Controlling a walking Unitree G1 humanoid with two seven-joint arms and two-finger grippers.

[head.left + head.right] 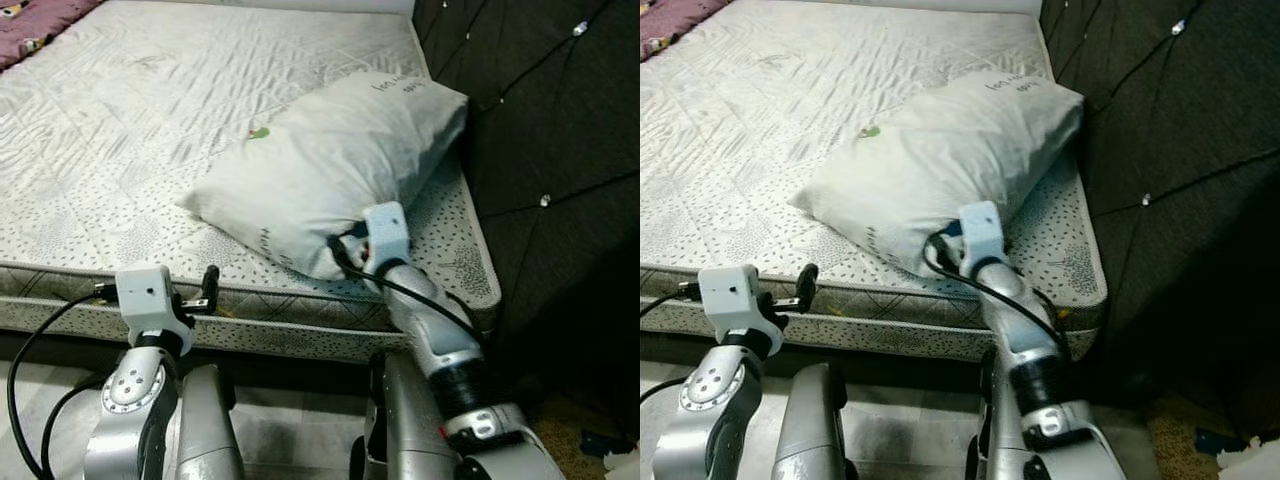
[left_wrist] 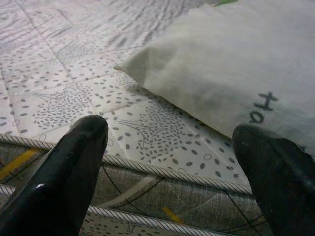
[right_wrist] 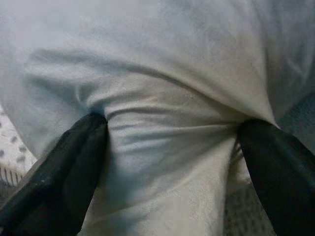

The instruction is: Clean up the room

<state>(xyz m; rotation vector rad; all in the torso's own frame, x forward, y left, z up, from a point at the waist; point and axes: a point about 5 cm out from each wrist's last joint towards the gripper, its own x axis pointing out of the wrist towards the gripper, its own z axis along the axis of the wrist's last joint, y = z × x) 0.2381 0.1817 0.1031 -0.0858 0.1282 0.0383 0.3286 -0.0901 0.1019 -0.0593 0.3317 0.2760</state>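
Head views: pillow [image 1: 330, 165] lying aslant on the bare mattress [image 1: 130, 120], far corner up against the dark tufted headboard [image 1: 540, 120]; right gripper [image 1: 352, 250] pushed into the pillow's near end, probably for a firm hold on a soft, bulky load; left gripper [image 1: 205, 290] hovering short of the mattress edge, well apart from the pillow, likely in reserve.

Left wrist view: jaws wide, nothing between them; quilted, dotted mattress top ahead, corded piping along its edge below; pale pillow corner beyond one finger [image 2: 273, 172], dark lettering on the cloth.

Right wrist view: fingers [image 3: 64, 167] wide open, pressed into the pillow with its near end between them; cloth smooth, matte, bunched into creases at the fingertips; plump filling bulging beyond.
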